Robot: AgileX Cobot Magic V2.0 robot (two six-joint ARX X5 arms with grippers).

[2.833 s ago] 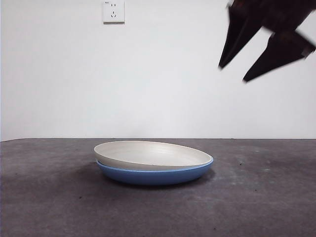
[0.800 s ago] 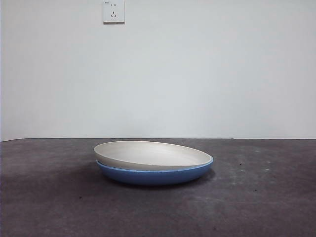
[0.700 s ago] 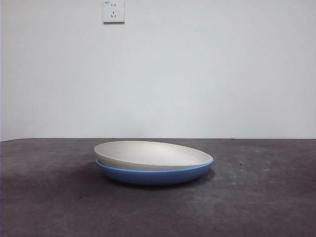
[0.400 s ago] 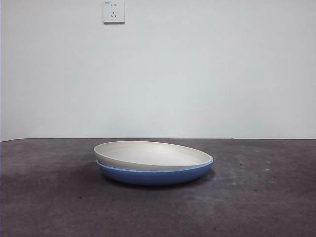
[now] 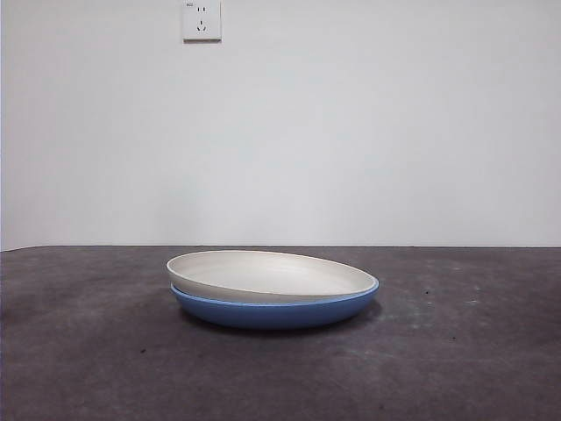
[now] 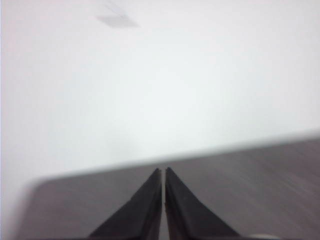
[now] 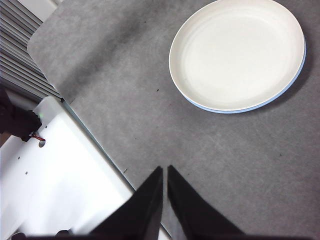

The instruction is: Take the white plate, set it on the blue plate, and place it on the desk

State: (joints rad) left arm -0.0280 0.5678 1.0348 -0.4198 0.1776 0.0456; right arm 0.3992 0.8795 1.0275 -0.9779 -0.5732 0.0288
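Note:
The white plate [image 5: 267,275] lies nested inside the blue plate [image 5: 276,313] at the middle of the desk [image 5: 456,351], its left side sitting a little higher. In the right wrist view the white plate [image 7: 236,52] covers the blue plate [image 7: 298,70], of which only a thin rim shows. My right gripper [image 7: 164,170] is shut and empty, high above the desk's edge, well away from the plates. My left gripper [image 6: 163,171] is shut and empty, facing the wall over the desk. Neither gripper shows in the front view.
A white wall socket [image 5: 202,19] sits on the back wall. In the right wrist view a white base [image 7: 55,175] borders the desk's edge, with grey slats [image 7: 20,55] beyond it.
An open gripper at the front view's top right 3.5 s ago has left the view. Over the last second neither plate has moved; the plates stay stacked.

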